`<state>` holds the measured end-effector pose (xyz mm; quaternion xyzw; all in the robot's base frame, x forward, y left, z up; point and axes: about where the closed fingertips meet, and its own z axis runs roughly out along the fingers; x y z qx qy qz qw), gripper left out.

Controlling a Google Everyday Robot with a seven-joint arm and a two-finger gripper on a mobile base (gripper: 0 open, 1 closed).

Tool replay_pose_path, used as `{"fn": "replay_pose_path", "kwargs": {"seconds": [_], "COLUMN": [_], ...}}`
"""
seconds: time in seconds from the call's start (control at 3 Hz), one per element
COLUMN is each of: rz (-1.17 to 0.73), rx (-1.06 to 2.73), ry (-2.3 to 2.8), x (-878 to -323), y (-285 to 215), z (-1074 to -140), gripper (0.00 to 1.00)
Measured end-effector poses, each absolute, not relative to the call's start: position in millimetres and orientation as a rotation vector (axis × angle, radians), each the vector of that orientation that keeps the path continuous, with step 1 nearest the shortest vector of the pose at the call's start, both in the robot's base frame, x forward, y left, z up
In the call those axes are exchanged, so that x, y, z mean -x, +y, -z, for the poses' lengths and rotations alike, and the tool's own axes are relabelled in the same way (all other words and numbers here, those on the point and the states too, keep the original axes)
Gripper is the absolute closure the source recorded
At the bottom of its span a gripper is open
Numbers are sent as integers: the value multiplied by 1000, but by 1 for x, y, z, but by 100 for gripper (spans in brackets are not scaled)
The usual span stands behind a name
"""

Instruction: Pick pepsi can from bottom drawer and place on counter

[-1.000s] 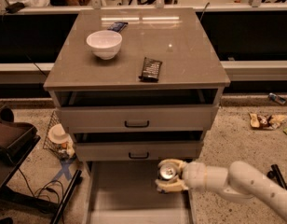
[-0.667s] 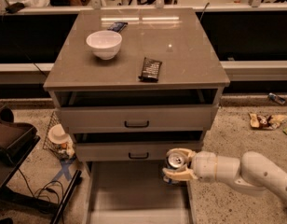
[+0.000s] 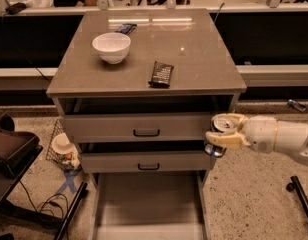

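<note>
Jaws closed on the pepsi can [image 3: 223,125] is how we find the gripper [image 3: 219,130]: one cream finger wraps across the can's side and the other curves behind its silver top. We hold the can in the air just off the right front corner of the cabinet. It sits level with the top drawer [image 3: 144,126], below the counter [image 3: 199,59] and well above the bottom drawer [image 3: 149,204]. The can is tilted, so we see its silver lid from above and its dark-blue base poking out beneath the lower finger. Our white arm [image 3: 281,136] reaches in from the right edge of the view.

We see the bottom drawer pulled far out toward us, its plain grey floor showing. The top drawer and the middle drawer [image 3: 146,161] are each open a little, both with black handles.

On the counter we see a white bowl [image 3: 111,46] near the back left and a black snack packet [image 3: 161,74] near the front middle. They lie well apart from each other. A small dark-blue item [image 3: 125,28] lies behind the bowl; we cannot tell what it is.

On the floor to the left of the cabinet we see a wire basket [image 3: 63,151] and a blue tape cross [image 3: 69,181].
</note>
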<state>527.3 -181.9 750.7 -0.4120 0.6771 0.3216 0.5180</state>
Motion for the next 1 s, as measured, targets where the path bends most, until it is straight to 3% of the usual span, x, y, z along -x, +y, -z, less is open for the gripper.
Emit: {"fn": "replay_pose_path", "kwargs": {"seconds": [0.67,1.0], "rz": [-603,-500], "rx": [932,948], "ry": [1610,1550], "x": [-575,-597], "y": [-232,-233], "z": [-888,-934], "gripper": [100,100]}}
